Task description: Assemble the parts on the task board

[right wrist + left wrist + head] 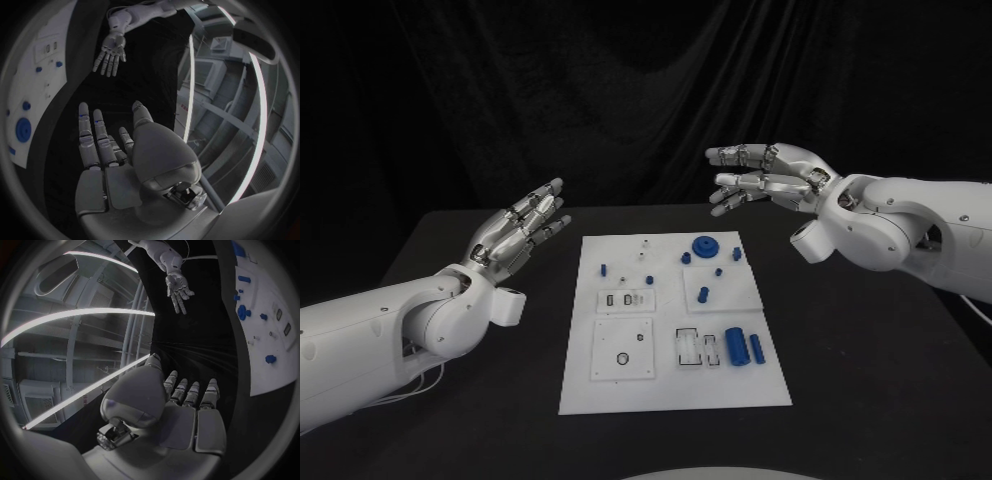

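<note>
There is one white board [675,390] on one black table [877,380]. About nine small blue parts [736,347] sit on the board. Two hands [524,225] are up.

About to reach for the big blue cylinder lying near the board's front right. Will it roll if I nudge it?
Probably. The cylinder lies on its side on the flat board, so a sideways nudge could send it rolling, perhaps into the slimmer blue piece beside it. It looks rigid and smooth, possibly slippery.

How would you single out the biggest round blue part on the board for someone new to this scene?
Find the white task board in the middle of the black table. Near its far edge, right of centre, sits the blue gear-like disc. It is wider and flatter than the small blue pegs beside it.
</note>
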Robot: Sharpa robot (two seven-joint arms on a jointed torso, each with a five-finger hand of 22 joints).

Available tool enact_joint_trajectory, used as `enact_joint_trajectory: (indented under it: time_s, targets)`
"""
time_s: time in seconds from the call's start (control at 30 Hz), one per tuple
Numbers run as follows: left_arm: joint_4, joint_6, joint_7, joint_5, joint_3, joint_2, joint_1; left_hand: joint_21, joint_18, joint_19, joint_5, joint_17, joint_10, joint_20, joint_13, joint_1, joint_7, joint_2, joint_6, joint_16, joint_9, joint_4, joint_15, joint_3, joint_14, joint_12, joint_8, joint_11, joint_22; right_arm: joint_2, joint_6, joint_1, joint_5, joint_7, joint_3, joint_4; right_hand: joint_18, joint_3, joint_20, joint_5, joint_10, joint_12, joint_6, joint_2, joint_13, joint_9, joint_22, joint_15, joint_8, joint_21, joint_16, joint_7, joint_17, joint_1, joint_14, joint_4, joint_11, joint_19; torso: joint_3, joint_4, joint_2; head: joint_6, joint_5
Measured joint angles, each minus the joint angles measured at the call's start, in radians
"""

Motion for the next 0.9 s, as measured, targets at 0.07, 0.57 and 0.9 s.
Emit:
enact_joint_trajectory:
  time_s: [0.07,0.57,0.9]
  targets:
    - [0.005,-0.002,0.000,-0.003,0.000,-0.008,0.000,0.000,0.000,0.000,0.000,0.000,0.000,0.000,0.000,0.000,0.000,0.000,0.000,0.000,0.000,0.000,0.000,0.000,0.000,0.000,0.000,0.000,0.000,0.006,-0.016,0.012,-0.111,-0.044,0.000,0.001,0.000,0.008,-0.051,-0.024,0.094,0.083,0.053,-0.013,0.011,0.007,0.026,-0.046,0.008,0.059,0.071,0.000,0.029,0.012,0.143,-0.017,-0.011,0.125,-0.0012,0.0035,0.010,-0.002,-0.002]
    - [0.041,-0.010,0.001,-0.024,0.000,-0.045,0.031,0.000,0.000,-0.004,0.015,0.000,0.000,-0.004,0.000,0.009,0.002,-0.001,0.002,0.000,0.000,0.000,-0.004,0.000,-0.004,0.000,0.000,0.000,0.000,0.062,-0.087,0.033,-1.072,-0.346,-0.001,0.026,0.000,0.187,-0.162,-0.099,0.587,0.026,0.439,-0.129,0.020,0.070,0.470,-0.161,-0.001,0.581,0.490,-0.066,0.269,-0.028,0.465,-0.042,-0.084,0.345,-0.0112,0.0307,0.079,-0.032,-0.017]
    - [0.083,-0.010,0.001,-0.030,0.000,-0.068,0.048,0.000,0.000,-0.004,0.022,0.000,-0.004,-0.004,-0.001,0.017,0.004,-0.002,0.004,0.000,0.000,0.000,-0.004,0.000,-0.004,0.000,0.000,0.003,0.000,0.065,-0.115,0.033,-1.318,-0.416,-0.001,0.039,-0.034,0.245,-0.164,-0.099,0.659,-0.038,0.463,-0.168,0.020,0.080,0.775,-0.167,-0.049,0.814,0.646,-0.056,0.498,-0.057,0.547,-0.035,-0.089,0.397,-0.0210,0.0451,0.112,-0.033,-0.033]
